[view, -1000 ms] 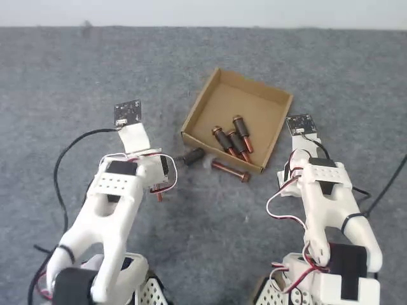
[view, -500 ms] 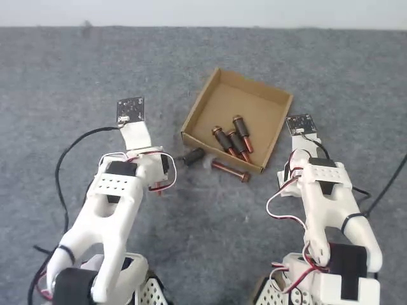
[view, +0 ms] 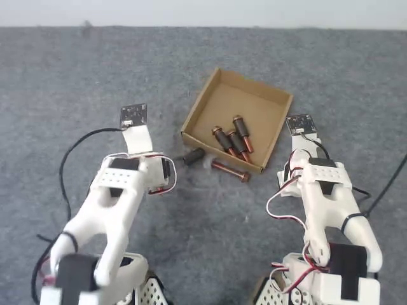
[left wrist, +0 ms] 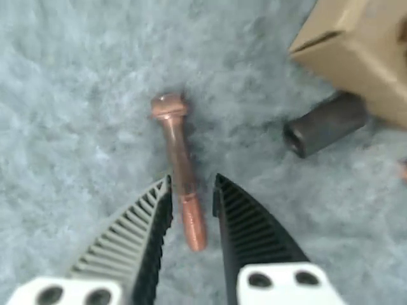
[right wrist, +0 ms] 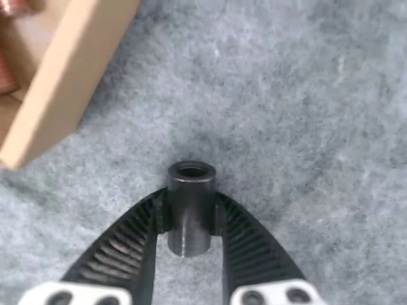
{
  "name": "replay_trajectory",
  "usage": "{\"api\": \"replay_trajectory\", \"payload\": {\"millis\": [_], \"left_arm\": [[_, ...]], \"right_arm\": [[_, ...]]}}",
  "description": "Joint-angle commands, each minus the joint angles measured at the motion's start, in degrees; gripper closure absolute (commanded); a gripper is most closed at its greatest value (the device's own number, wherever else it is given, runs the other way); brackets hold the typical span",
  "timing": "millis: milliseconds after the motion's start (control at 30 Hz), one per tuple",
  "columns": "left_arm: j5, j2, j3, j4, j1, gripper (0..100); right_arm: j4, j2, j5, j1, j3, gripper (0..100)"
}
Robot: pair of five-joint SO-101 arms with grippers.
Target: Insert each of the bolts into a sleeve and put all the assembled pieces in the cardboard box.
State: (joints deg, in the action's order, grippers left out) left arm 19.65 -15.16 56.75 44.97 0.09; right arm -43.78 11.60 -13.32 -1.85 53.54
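The left gripper (left wrist: 192, 183) is low over the grey carpet (view: 95, 63), and its two fingers are apart. A copper bolt (left wrist: 180, 166) lies flat on the carpet between them. Its shank passes through the gap, its head points away from the gripper, and its tip is back between the fingers. One finger seems to touch the shank and the other is just beside it, so the jaws do not clamp the bolt.

Ahead of this gripper, on the side toward the other arm, a loose dark sleeve (left wrist: 324, 124) lies on its side. It is near the bolt's head but apart from it. Just past this sleeve is a corner of the cardboard box (view: 197, 108).

In the high view the box stands open between the two arms, farther out than both grippers. Three assembled pieces (view: 230, 138) lie together inside it, near its closest wall. Outside that wall a second bolt (view: 230, 170) lies on the carpet, close to the box, between the loose sleeve and the right arm.

The right gripper (right wrist: 189, 196) is closed on a black sleeve (right wrist: 189, 210). Both fingers press on its sides, and its open end points up. I cannot tell if this sleeve touches the carpet. The box corner is ahead of this gripper, on the side toward the left arm, near but apart.
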Motion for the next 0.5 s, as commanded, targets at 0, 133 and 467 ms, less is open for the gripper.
{"api": "replay_trajectory", "payload": {"millis": [0,133,467], "left_arm": [[1.23,6.07,-7.69,2.2,-2.02,90],[4.48,12.92,-12.97,3.6,-2.55,90],[4.22,13.98,-14.2,5.01,-2.02,99]], "right_arm": [[-0.22,0.31,-0.88,0.92,-2.73,99.3],[-0.22,0.31,-0.88,0.92,-2.73,99.3],[-0.22,0.31,-0.88,0.92,-2.73,99.3]]}}
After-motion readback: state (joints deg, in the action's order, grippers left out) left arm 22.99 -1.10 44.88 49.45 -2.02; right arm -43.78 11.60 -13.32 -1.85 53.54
